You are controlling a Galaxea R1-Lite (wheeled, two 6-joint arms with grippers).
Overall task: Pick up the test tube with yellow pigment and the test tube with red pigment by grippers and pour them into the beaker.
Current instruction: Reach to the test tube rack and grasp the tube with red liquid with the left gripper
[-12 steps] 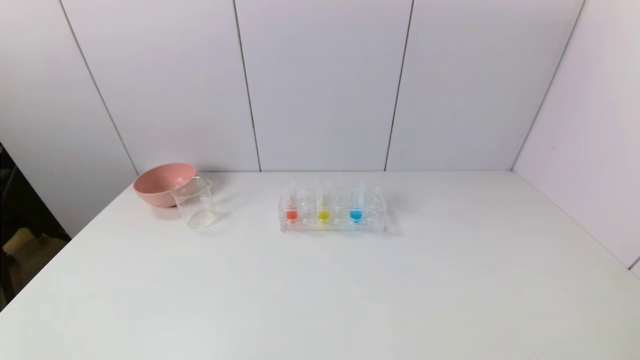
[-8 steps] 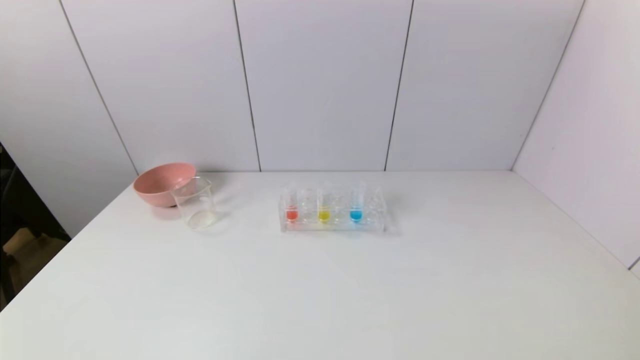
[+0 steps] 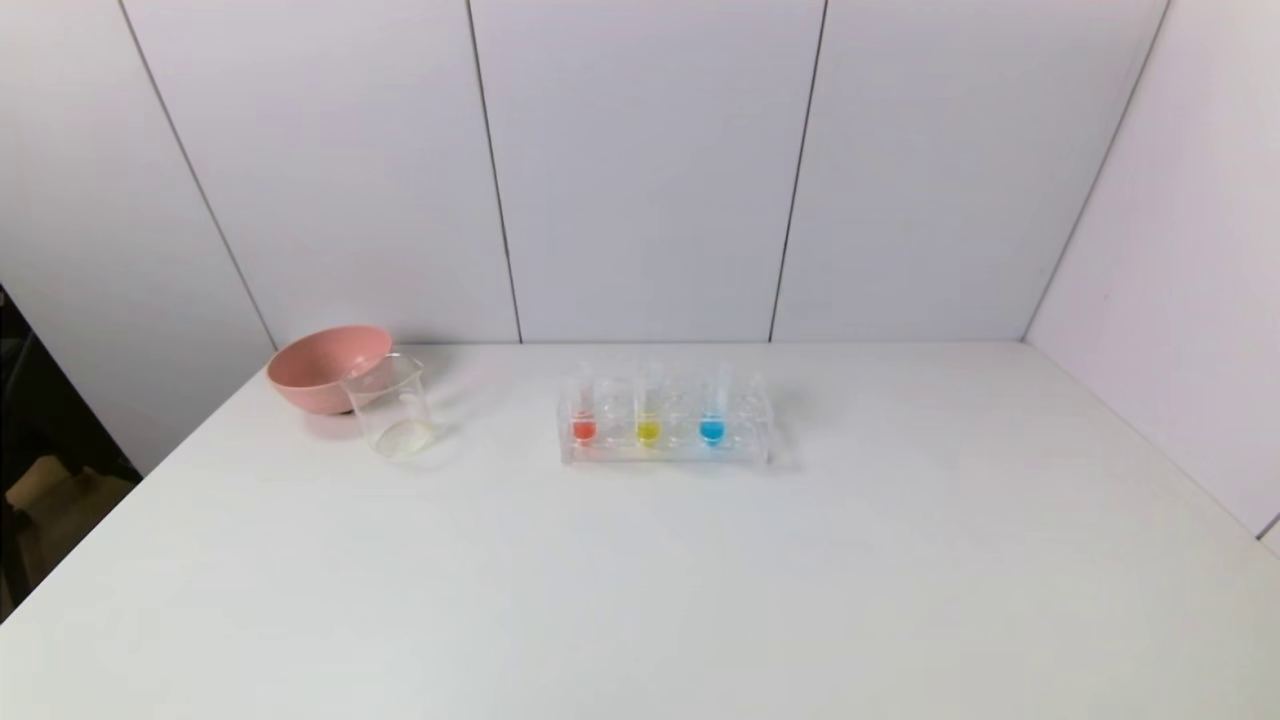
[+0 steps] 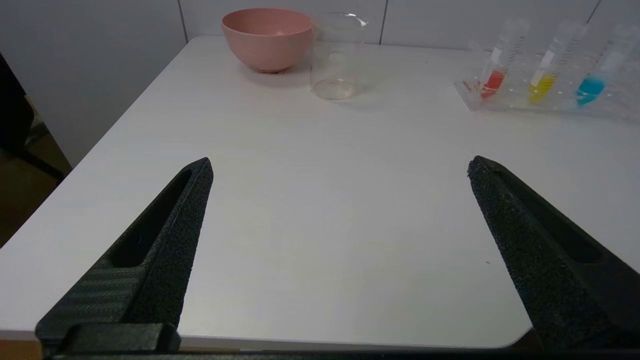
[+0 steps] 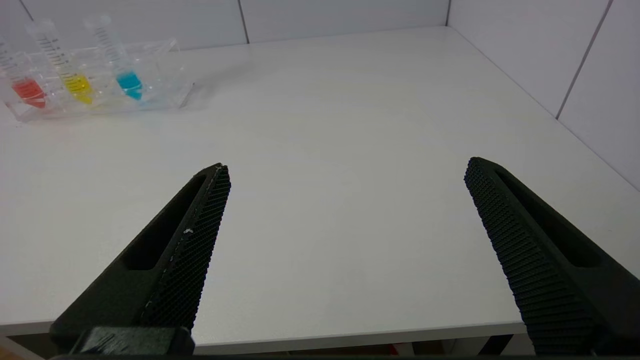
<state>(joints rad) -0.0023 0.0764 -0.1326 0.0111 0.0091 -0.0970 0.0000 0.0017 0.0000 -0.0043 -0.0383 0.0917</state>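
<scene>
The test tube with red pigment (image 3: 583, 412) and the test tube with yellow pigment (image 3: 648, 412) stand upright in a clear rack (image 3: 665, 450) at the table's far middle. They also show in the left wrist view (image 4: 495, 65) (image 4: 547, 65) and in the right wrist view (image 5: 22, 77) (image 5: 65, 65). The clear beaker (image 3: 391, 405) (image 4: 336, 57) stands to the left of the rack. My left gripper (image 4: 340, 167) is open and empty above the table's near left edge. My right gripper (image 5: 345, 167) is open and empty above the near right edge. Neither gripper shows in the head view.
A tube with blue liquid (image 3: 712, 410) (image 5: 120, 55) stands in the same rack, right of the yellow one. A pink bowl (image 3: 325, 367) (image 4: 267, 32) sits just behind the beaker. Walls close the table at the back and right; the white table (image 3: 640, 580) stretches between grippers and rack.
</scene>
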